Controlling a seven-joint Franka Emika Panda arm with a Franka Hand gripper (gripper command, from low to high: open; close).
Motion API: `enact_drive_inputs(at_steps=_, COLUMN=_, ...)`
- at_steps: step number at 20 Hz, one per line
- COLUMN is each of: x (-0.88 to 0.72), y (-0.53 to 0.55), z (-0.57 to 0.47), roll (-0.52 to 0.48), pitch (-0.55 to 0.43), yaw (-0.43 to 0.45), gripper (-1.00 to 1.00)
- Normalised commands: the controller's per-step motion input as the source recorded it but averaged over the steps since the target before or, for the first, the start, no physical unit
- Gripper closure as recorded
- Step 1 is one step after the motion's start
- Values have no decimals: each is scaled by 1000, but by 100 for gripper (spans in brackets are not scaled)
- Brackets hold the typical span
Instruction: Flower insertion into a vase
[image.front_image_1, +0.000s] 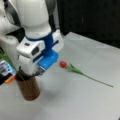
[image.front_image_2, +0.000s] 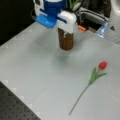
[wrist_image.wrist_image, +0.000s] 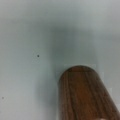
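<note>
The reddish-brown vase (image.front_image_1: 28, 88) stands upright on the grey table, also seen in a front view (image.front_image_2: 66, 40) and from close above in the wrist view (wrist_image.wrist_image: 83, 95). A green stem with leaves (image.front_image_1: 6, 58) leans out of its rim toward a front view's left; leaves (image.front_image_2: 73, 3) show behind the arm. My gripper (image.front_image_1: 38, 72) hangs right at the vase's rim, under the white and blue hand (image.front_image_2: 56, 15). A red tulip (image.front_image_1: 63, 64) lies flat on the table, apart from the vase, its stem (image.front_image_2: 80, 97) pointing away.
Coloured boxes and an orange item (image.front_image_1: 8, 78) sit behind the vase beside the white robot base. Grey equipment (image.front_image_2: 93, 17) stands at the table's far edge. A black perforated board (image.front_image_2: 15, 107) borders the table's corner.
</note>
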Motion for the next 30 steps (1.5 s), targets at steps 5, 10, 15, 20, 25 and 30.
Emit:
enact_drive_inputs(at_steps=5, x=-1, y=621, z=-56, roll=65, pitch=-89, yaw=-22, gripper=-100)
enact_drive_inputs(at_steps=10, x=42, y=661, z=-49, roll=19, pitch=-22, yaw=-38, gripper=-100)
enact_drive_inputs(at_steps=15, x=49, y=618, z=-46, roll=10, pitch=-15, yaw=-127, gripper=-100)
enact_drive_inputs(at_steps=20, x=96, y=439, z=-117, roll=36, pitch=-24, yaw=-83, gripper=-100)
enact_drive_inputs(at_steps=25, x=100, y=201, z=-124, roll=86, pitch=-33, yaw=-43, gripper=-100)
enact_drive_inputs(at_steps=30, x=117, y=176, z=-219, roll=34, pitch=-12, yaw=-74, gripper=-100)
